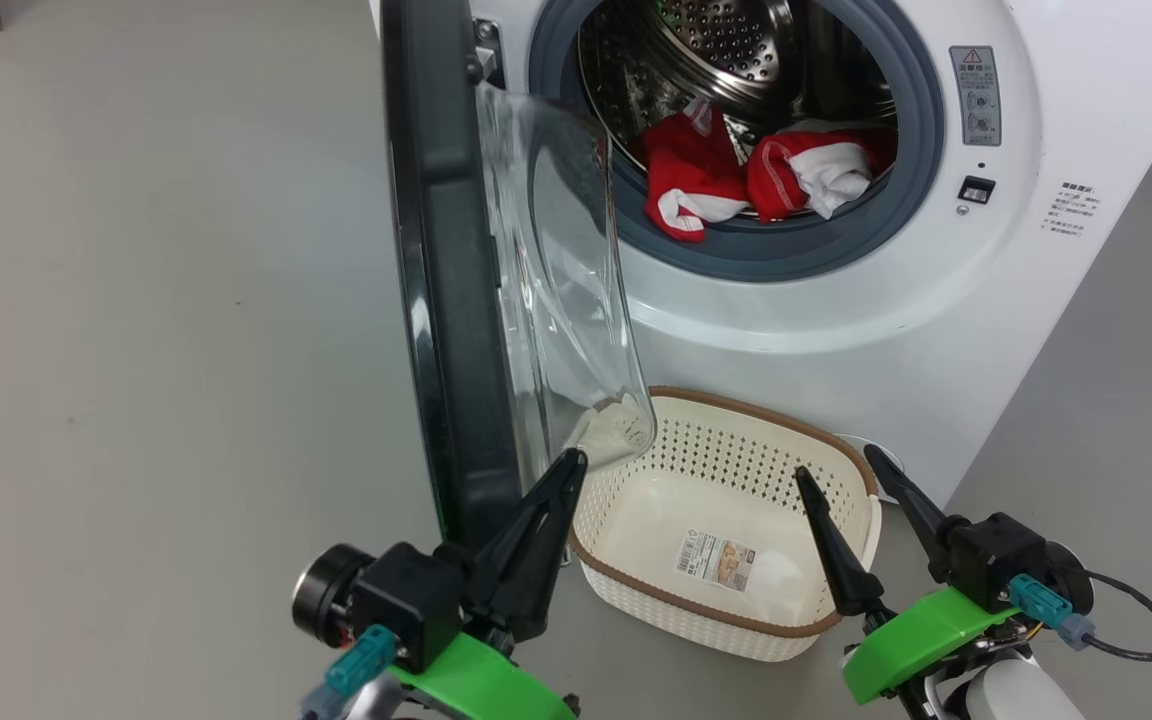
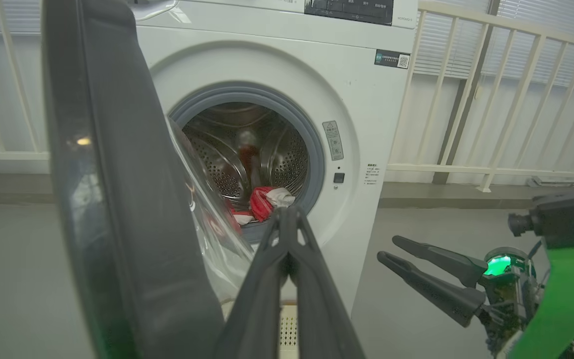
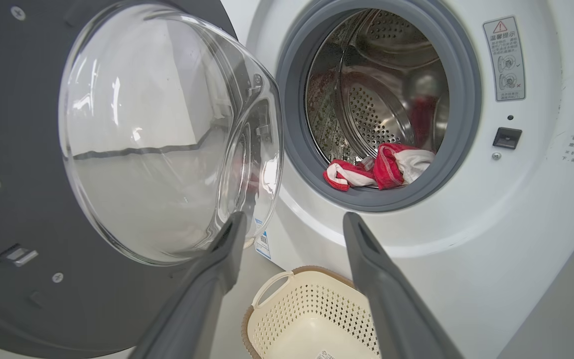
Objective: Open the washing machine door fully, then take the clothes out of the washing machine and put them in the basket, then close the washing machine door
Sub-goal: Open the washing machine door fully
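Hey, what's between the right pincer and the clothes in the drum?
In the right wrist view, the front of the washing machine and its grey gasket lie between the open right pincer and the clothes.

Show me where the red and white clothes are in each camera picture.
Head view: soft red-and-white fabric clothes upper centre, low in the steel drum.
Left wrist view: near the centre.
Right wrist view: right of centre.
Shared landmark: grey rubber gasket ring around the opening.
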